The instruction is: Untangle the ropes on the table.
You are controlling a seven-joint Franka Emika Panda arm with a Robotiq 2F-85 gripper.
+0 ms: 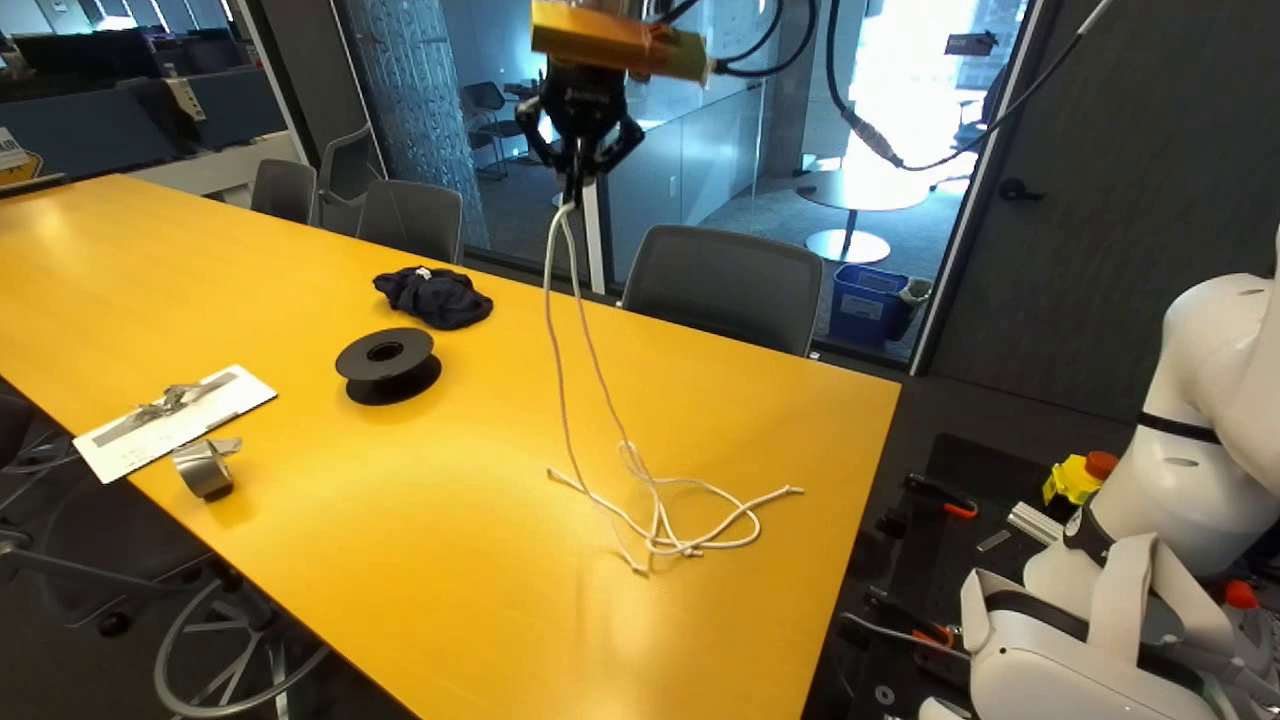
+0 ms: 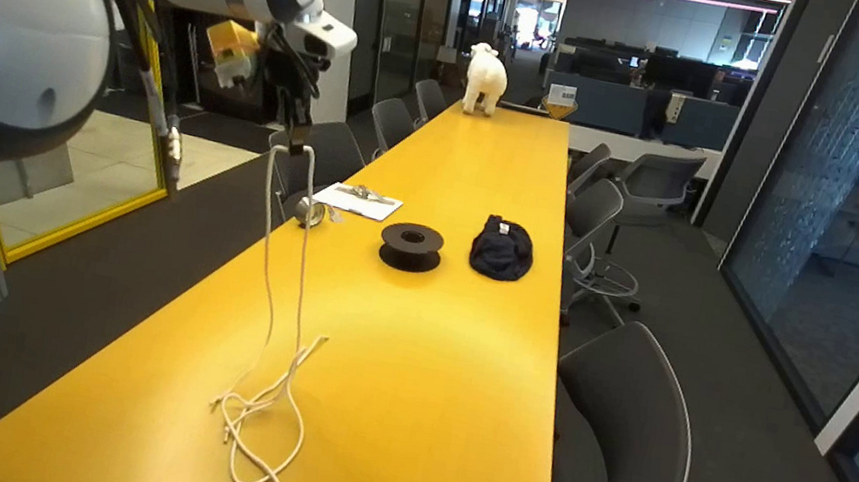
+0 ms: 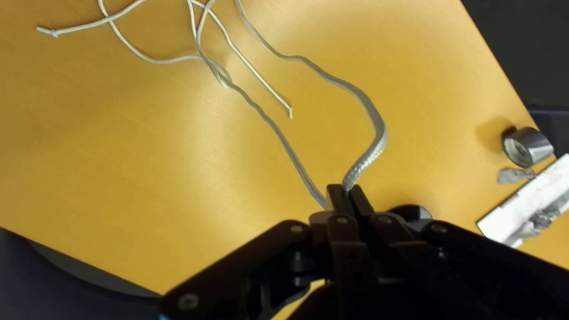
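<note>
1. The jaws are clamped on a bend of the white ropes (image 3: pixel 375 120) above the counter (image 1: pixel 460 500), a length hanging from either side
2. The rest lies on the counter in crossing loops near the short edge beside the white robot base (image 1: pixel 1185 495), knotted ends spread loose
3. Along one long edge sit a silver tape roll (image 1: pixel 203 471) and a white board (image 1: pixel 118 456) with something grey and crumpled (image 1: pixel 172 401) on it, well apart from the loops
4. A black spool (image 1: pixel 388 370) stands about midway between the two long edges, and a dark fabric bundle (image 1: pixel 442 299) lies near the opposite one
5. A grey chair (image 2: pixel 632 418) stands beside that opposite edge near the robot-end corner, and a white sheep figure (image 2: pixel 486 81) stands at the far short edge
6. In an exterior view a hanging strand (image 2: pixel 303 272) crosses in front of the tape roll
</note>
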